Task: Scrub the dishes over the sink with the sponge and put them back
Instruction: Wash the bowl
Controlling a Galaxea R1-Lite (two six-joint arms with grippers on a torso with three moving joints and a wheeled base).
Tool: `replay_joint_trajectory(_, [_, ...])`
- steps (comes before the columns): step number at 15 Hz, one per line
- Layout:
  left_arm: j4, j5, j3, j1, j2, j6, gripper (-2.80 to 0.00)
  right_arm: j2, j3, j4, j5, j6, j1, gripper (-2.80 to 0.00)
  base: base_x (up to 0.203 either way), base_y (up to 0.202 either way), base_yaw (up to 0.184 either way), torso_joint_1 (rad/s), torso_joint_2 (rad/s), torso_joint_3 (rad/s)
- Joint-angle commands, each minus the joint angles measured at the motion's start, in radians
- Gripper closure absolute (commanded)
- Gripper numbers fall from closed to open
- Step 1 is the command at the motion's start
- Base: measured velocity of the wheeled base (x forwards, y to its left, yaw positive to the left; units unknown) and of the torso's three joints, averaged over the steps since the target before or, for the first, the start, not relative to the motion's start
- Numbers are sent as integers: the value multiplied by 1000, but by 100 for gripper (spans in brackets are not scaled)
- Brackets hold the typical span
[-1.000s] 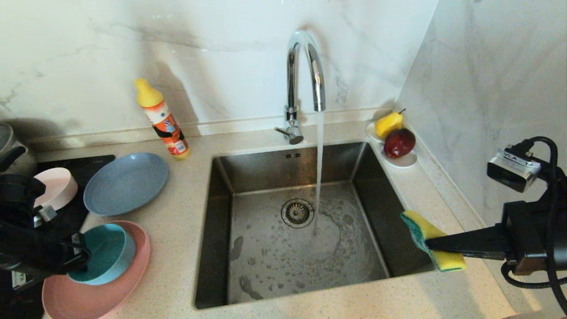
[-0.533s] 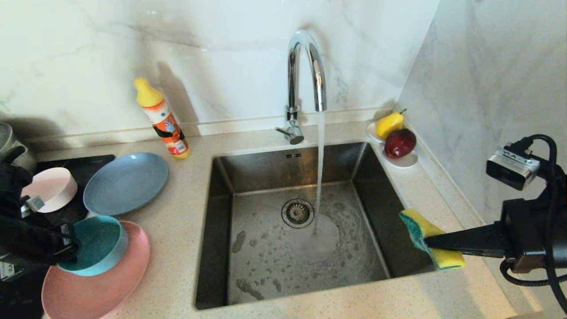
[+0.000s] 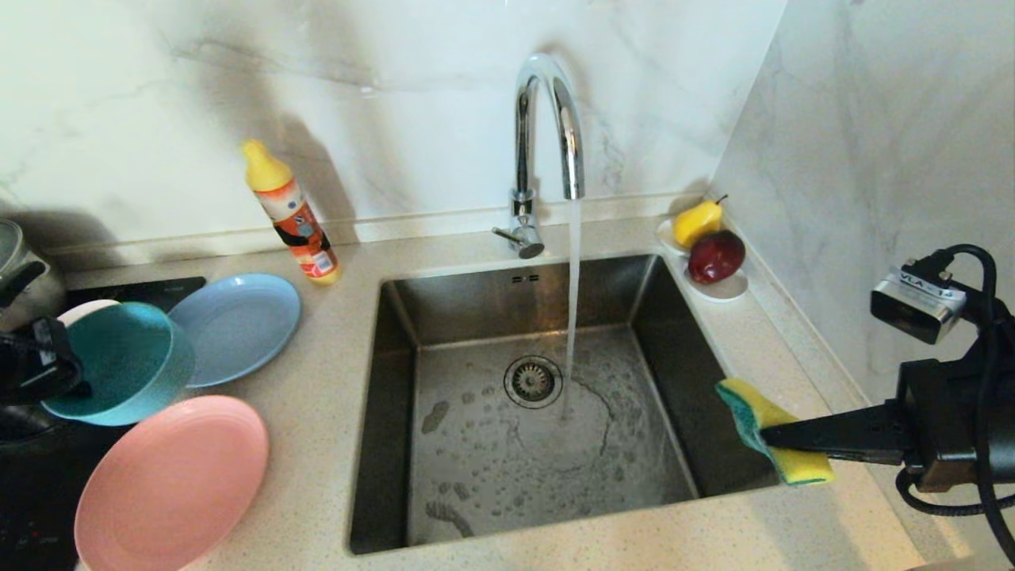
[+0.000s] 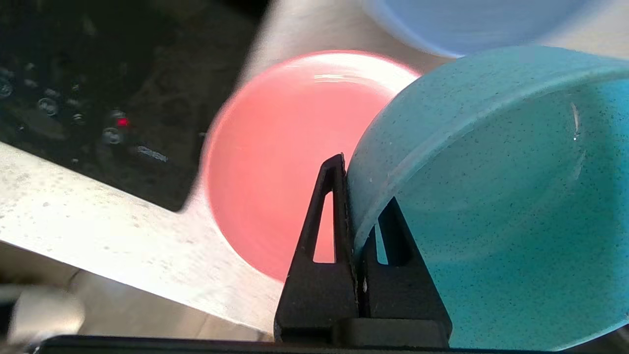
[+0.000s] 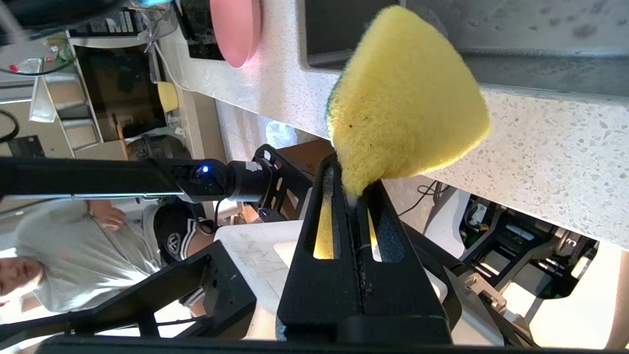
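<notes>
L fingers (image 4: 361,196) pinch teal bowl (image 3: 119,365) rim; R fingers (image 3: 773,436) pinch sponge (image 3: 753,412).

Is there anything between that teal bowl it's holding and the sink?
Yes, the grey-blue plate. The left gripper holds the teal bowl in the air; that plate and bare countertop lie between it and the sink. The grey-blue plate sits farther back, the pink plate nearer.

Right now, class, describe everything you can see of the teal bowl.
The teal bowl is round and speckled, plastic by its look, and appears empty. It is lifted and tilted above the counter, left of the sink. The left gripper is shut on its rim, one finger inside the wall, one outside. Nothing else visibly touches it.
</notes>
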Motion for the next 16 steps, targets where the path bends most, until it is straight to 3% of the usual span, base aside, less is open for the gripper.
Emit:
replay_joint_trajectory(1, [57,-26,-86,-56,-73,-32,0,-12,-3,3,6,3,0,0,0,0,0,0,0,0])
replay_joint_trajectory(4, [81,-3,-156,-265,-72,-122,0,-30,-6,4,6,4,0,0,0,0,0,0,0,0])
replay_joint_trajectory(7, [84,121,-212,-514,6,-223,0,-71,-2,11,5,4,-2,0,0,0,0,0,0,0])
replay_joint_trajectory(10, [80,196,-289,-734,176,-365,0,-121,2,17,4,8,-2,0,0,0,0,0,0,0])
replay_joint_trajectory(13, [55,229,-371,-872,339,-474,0,-153,5,26,4,8,-1,0,0,0,0,0,0,0])
replay_joint_trajectory(16, [-26,346,-442,-971,495,-517,0,-182,5,36,4,8,-1,0,0,0,0,0,0,0])
